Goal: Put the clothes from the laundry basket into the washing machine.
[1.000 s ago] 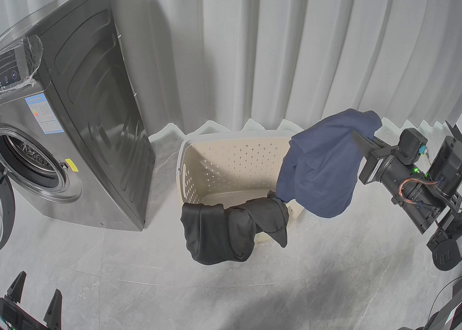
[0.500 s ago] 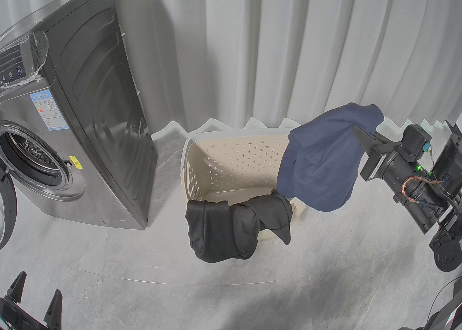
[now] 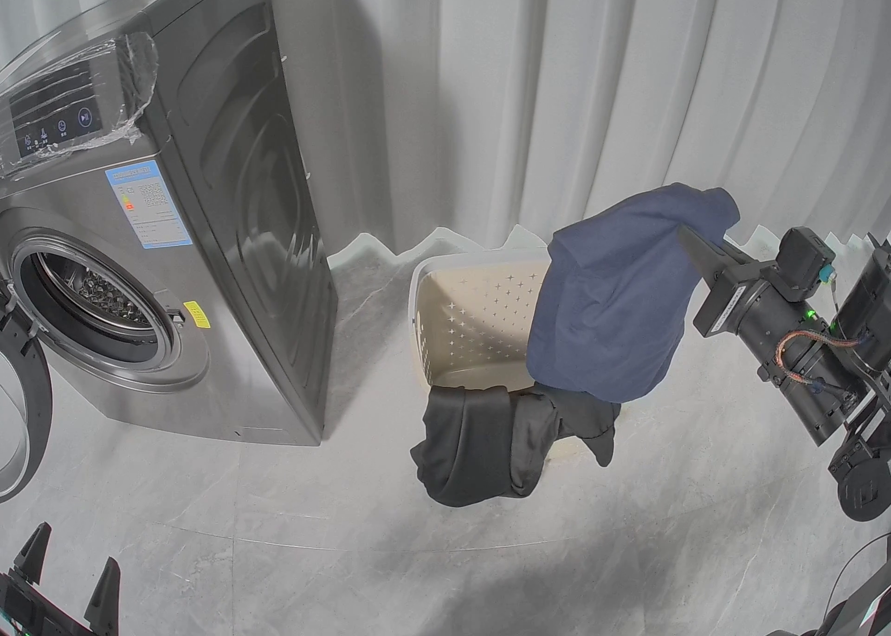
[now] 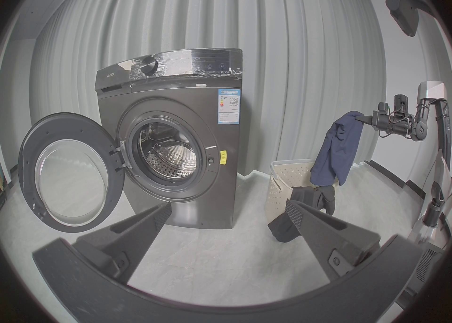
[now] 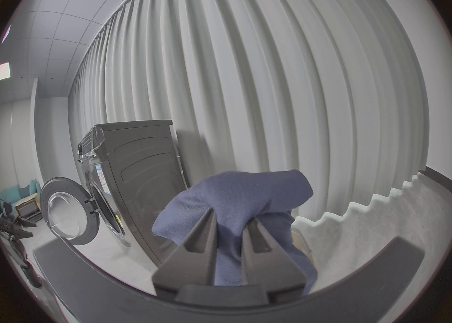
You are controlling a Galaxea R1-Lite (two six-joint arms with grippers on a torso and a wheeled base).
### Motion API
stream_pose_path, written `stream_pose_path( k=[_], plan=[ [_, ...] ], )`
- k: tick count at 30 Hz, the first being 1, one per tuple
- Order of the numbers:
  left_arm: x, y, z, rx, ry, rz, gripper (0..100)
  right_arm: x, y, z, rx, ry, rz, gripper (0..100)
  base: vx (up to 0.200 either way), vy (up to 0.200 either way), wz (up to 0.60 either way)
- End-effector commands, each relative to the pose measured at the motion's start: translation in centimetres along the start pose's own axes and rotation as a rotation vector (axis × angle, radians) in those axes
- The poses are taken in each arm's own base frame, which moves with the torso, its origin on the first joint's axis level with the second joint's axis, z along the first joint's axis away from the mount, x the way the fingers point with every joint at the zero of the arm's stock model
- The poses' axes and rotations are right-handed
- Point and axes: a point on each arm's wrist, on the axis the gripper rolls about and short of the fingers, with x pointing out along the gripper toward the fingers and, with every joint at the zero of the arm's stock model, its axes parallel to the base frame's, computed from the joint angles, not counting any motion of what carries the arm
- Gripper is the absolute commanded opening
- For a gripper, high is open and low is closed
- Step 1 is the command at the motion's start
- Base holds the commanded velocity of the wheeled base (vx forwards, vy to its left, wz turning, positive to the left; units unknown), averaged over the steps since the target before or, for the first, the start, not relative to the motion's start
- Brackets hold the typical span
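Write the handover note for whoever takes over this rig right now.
Right gripper: shut on the blue garment, which hangs over the laundry basket.
Left gripper: open, empty, well above the floor.
Black garment: draped over the basket's near rim.
Washing machine: door open, no clothes visible in the drum.
Done: blue garment lifted out. Left: load it, then the black garment.
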Motion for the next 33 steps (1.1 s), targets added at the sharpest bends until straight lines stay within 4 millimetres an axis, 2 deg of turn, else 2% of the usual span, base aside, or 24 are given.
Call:
stream_pose_path(
  k=[1,10,19,31,33],
  plan=[
    [-0.03,0.01,-0.44,0.000,-0.004,-0.001,100,0.05,0.18,0.09,0.002,-0.004,0.007,0,0.000,0.200,0.00],
    [-0.03,0.01,-0.44,-0.002,-0.004,-0.001,100,-0.07,0.68,0.13,0.009,-0.005,0.037,0,0.000,0.200,0.00],
    [-0.03,0.02,-0.44,-0.006,-0.004,0.001,100,-0.27,0.93,0.43,0.014,-0.014,0.049,0,0.000,0.000,0.00],
    [-0.03,0.02,-0.44,-0.006,-0.004,0.001,100,-0.24,1.01,0.34,0.017,-0.011,0.053,0,-0.200,0.000,0.00],
    [-0.03,0.02,-0.44,-0.006,-0.004,0.001,100,-0.25,1.16,0.29,0.020,-0.009,0.058,0,0.000,0.000,0.00]
  ],
)
